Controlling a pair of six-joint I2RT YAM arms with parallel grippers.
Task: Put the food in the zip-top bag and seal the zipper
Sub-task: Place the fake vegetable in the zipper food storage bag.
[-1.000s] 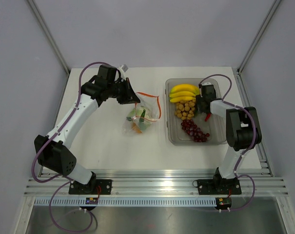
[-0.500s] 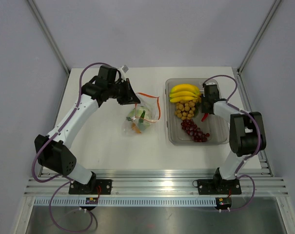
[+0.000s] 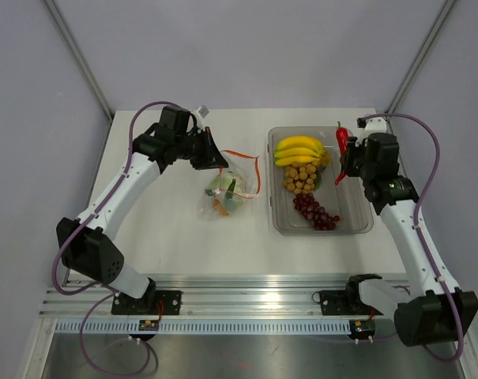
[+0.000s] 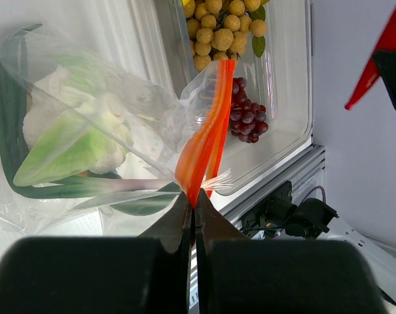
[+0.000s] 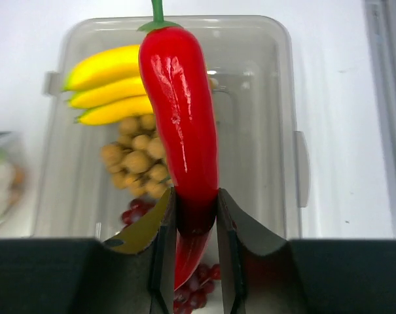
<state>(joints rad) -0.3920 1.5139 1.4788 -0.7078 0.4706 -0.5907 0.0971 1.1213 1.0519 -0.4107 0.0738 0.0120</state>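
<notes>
My right gripper (image 5: 195, 203) (image 3: 348, 162) is shut on the red chilli (image 5: 181, 118) (image 3: 342, 144), held up above the clear tub (image 3: 357, 207). In the tub lie yellow bananas (image 3: 298, 148), a brown ball cluster (image 3: 300, 178) and dark red grapes (image 3: 314, 212). The zip-top bag (image 3: 229, 188) lies on the table left of the tub, holding a white bulb, green vegetables and orange pieces (image 4: 73, 140). My left gripper (image 4: 194, 206) (image 3: 220, 160) is shut on the bag's red zipper (image 4: 204, 140) at one end of the mouth, lifting it.
The tub's rim (image 5: 296, 163) stands between the two arms. An aluminium rail (image 3: 246, 296) runs along the table's near edge. Grey walls close in the back and sides.
My right gripper has closed on the red chilli and lifted it out of the tub, up and to the right. The left arm and the bag have not moved.
</notes>
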